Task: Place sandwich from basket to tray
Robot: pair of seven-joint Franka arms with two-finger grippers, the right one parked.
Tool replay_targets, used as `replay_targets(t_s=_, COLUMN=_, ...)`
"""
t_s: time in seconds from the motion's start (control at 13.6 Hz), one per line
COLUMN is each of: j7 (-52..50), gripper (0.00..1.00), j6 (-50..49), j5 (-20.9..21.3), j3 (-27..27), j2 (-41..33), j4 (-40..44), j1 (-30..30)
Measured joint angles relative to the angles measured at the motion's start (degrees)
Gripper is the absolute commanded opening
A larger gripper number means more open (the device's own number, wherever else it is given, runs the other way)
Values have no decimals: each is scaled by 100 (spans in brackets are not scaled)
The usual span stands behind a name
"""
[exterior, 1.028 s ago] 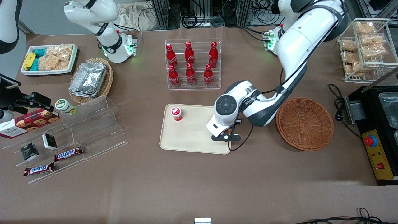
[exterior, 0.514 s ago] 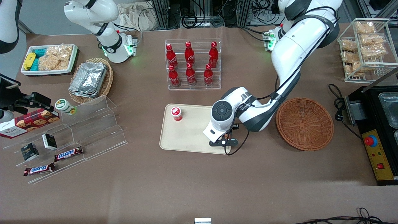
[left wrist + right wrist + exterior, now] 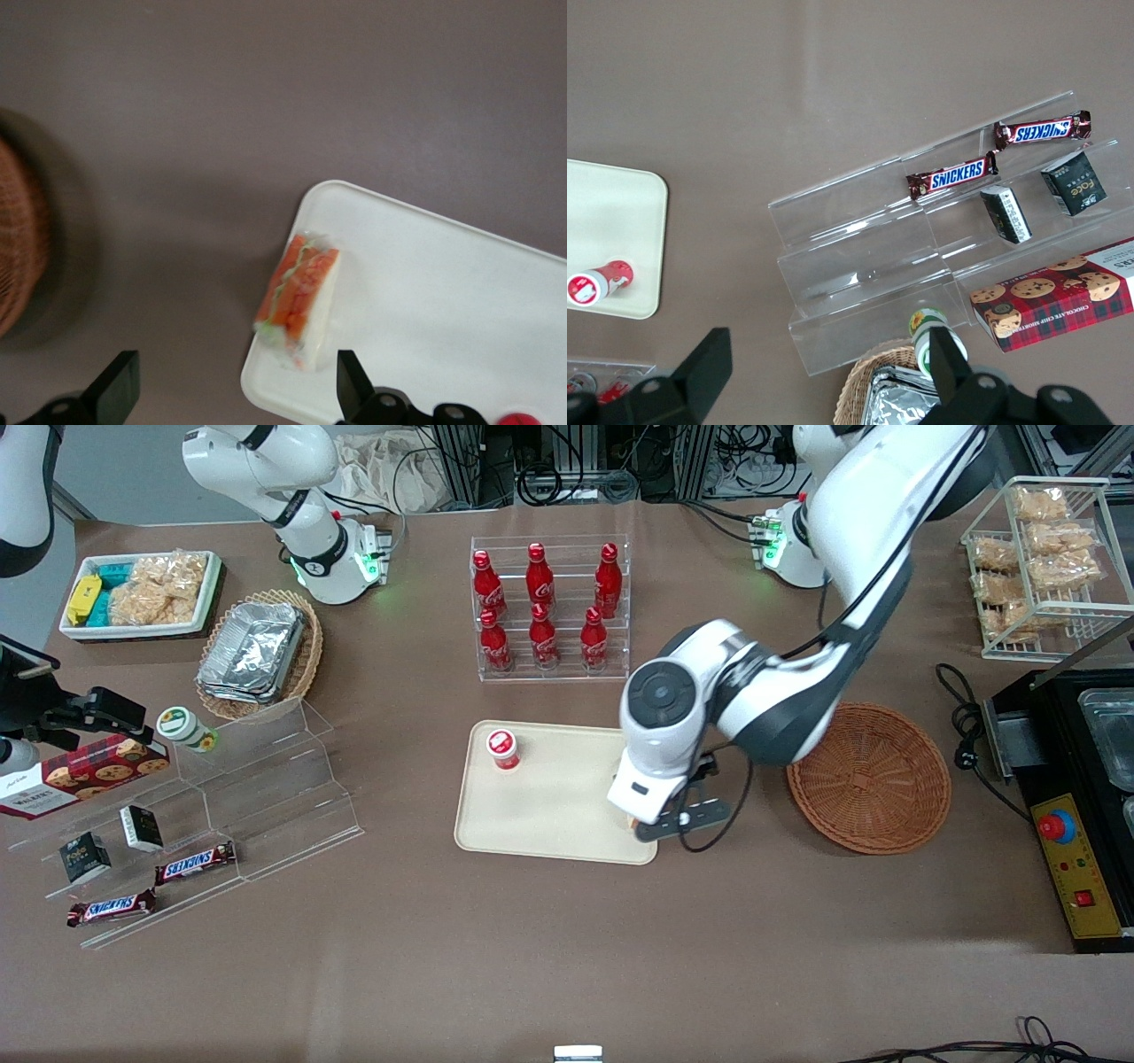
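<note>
Brown table (image 3: 532, 957): sandwich (image 3: 299, 298) on tray (image 3: 461, 310); jaws spread above.

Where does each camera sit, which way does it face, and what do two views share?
Front view: high, facing both arms across the brown table; the left arm's gripper hangs over the edge of the flat cream-beige plastic tray, beside the round reddish-brown wicker basket.
Left wrist view: looks straight down past its open fingers at the triangular white-bread sandwich lying on the tray.
Right wrist view: looks down past the parked fingers at the clear acrylic shelf of snacks.
Shared: all three views show the tray.
</note>
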Motion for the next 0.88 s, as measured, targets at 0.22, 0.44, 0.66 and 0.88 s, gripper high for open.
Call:
replay_targets(t_s=0.22, j7=137, gripper=100, j6=-591, j5=-459, j3=9, j2=-756, j4=-5, j1=514)
replay_targets(t_s=0.44, j7=955, gripper=100, j6=-929, j5=-861, j3=41, j2=-1399, j4=-151, j1=1099)
replay_targets(t_s=0.66, j7=2026, gripper=100, j6=-1030, j5=-1386, j3=692, j2=-2119, j4=-548, j1=1296)
replay_targets(t_s=0.88, j7=3230, gripper=100, j6=-1031, j5=-1849, j3=1771, j2=-2717, j4=-975, j1=1111)
